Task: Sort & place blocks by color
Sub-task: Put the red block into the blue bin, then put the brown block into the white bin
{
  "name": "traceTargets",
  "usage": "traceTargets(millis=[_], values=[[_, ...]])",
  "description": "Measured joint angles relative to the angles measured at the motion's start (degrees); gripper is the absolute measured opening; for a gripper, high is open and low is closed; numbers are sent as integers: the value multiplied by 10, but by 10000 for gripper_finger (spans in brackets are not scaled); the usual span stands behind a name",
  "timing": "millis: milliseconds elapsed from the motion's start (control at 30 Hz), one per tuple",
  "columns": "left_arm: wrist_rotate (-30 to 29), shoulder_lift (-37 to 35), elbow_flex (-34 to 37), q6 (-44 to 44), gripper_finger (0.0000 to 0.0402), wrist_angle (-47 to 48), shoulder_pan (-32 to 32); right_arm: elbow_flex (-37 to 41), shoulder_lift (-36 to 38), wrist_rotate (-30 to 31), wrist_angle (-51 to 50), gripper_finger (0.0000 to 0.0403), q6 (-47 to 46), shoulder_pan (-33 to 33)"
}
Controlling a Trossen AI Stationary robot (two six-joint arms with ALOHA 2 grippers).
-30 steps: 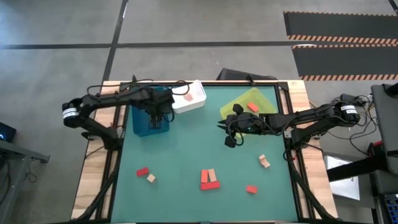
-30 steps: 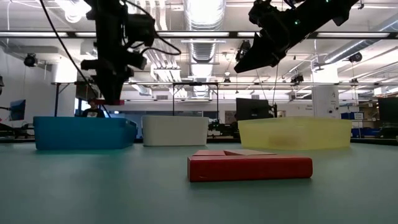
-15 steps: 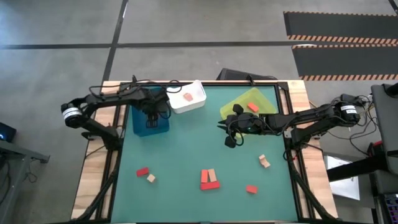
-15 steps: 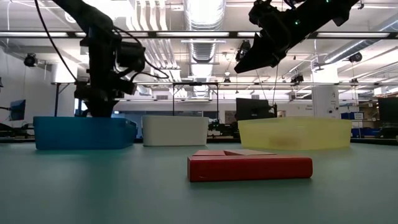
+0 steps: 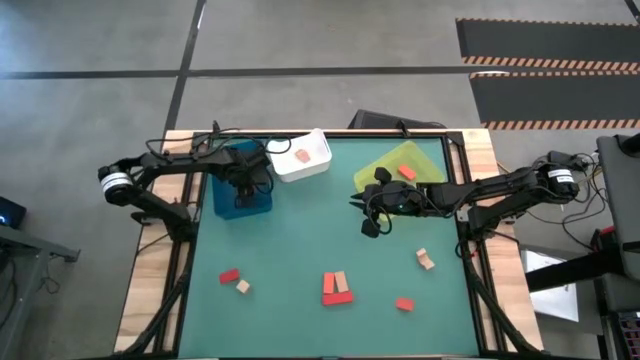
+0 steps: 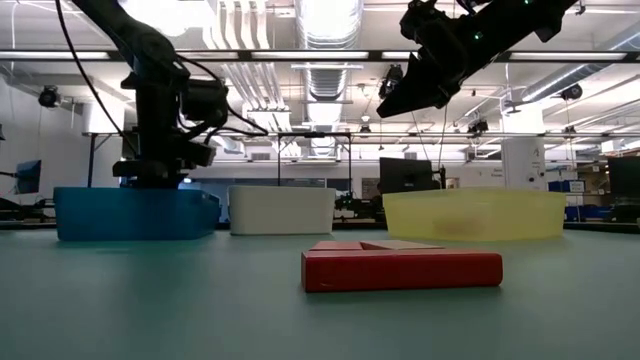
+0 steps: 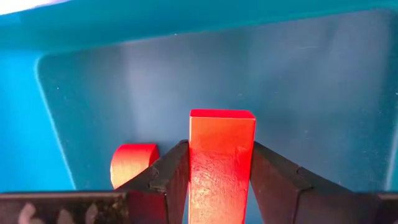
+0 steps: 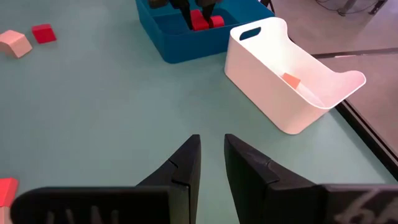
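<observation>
Left wrist view shows the left gripper (image 7: 221, 180) pinching a red block (image 7: 221, 163) between its two fingers, the long axis of the block running level, crosswise to the fingers, above the floor of the blue bin (image 7: 323, 93). Just beside it, another red piece (image 7: 132, 163) lies on that floor. In the high view this gripper is low inside the blue bin, so I judge that the release only needs the fingers to part. Farther across the table, the right gripper (image 5: 372, 222) hovers near the yellow-green bin (image 5: 385, 163), fingers only narrowly apart and holding nothing; loose blocks (image 5: 337, 288) lie at the table's near side.
</observation>
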State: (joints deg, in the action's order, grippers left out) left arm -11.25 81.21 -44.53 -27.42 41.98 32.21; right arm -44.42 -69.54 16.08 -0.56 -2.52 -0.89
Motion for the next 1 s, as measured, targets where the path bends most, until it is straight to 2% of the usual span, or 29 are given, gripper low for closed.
traceTargets(millis=[400,733,1000], values=[[-2,0,0,1,137,0,0,0,0,-2,0,63,-12,0],[-12,-2,-7,15,199,0,0,0,0,-15,0,63,-27,-7],[-12,-10,-27,32,210,15,-4,0,0,-15,0,63,-56,-28]])
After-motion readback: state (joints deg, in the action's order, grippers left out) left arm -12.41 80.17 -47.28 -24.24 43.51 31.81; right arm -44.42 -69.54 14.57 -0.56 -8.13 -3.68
